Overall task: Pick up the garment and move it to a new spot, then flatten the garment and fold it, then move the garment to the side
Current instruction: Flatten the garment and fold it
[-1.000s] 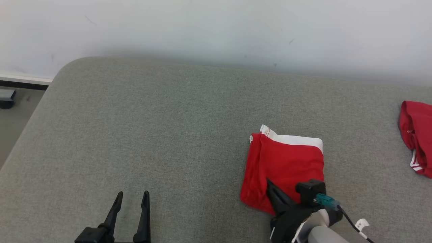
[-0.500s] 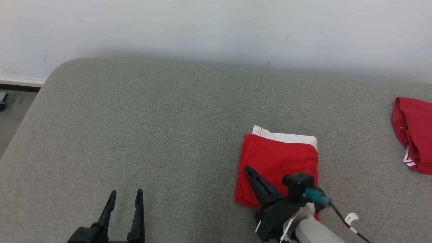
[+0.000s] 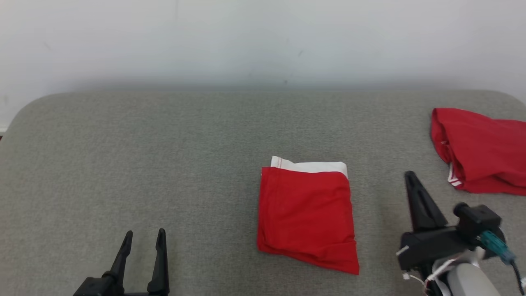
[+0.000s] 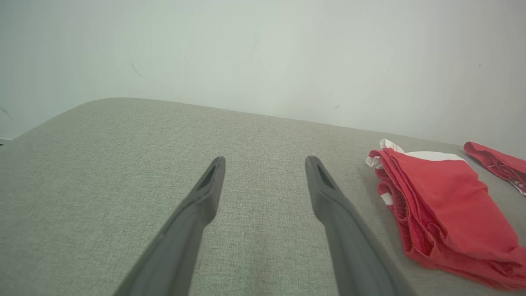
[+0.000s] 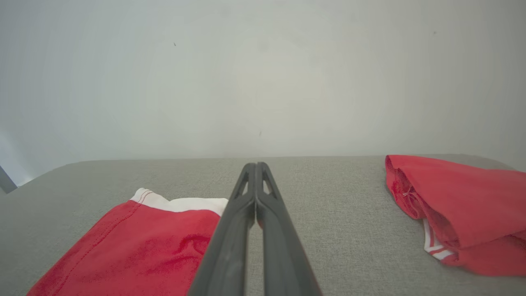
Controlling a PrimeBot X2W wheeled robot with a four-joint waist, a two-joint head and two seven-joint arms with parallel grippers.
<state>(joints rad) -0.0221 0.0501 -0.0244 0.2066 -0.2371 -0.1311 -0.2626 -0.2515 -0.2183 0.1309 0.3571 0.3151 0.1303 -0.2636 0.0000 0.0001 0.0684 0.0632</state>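
Lying folded on a grey upholstered surface (image 3: 164, 156), a red garment (image 3: 306, 213) with a white band along its far edge sits right of centre, free of both grippers.
A pale wall (image 3: 263, 41) backs the surface, and a second red garment (image 3: 481, 152) lies crumpled at the far right. The right gripper (image 3: 409, 176), fingers pressed together on nothing, points between the two garments. The left gripper (image 3: 145, 233), fingers spread and empty, sits well apart at the near left.
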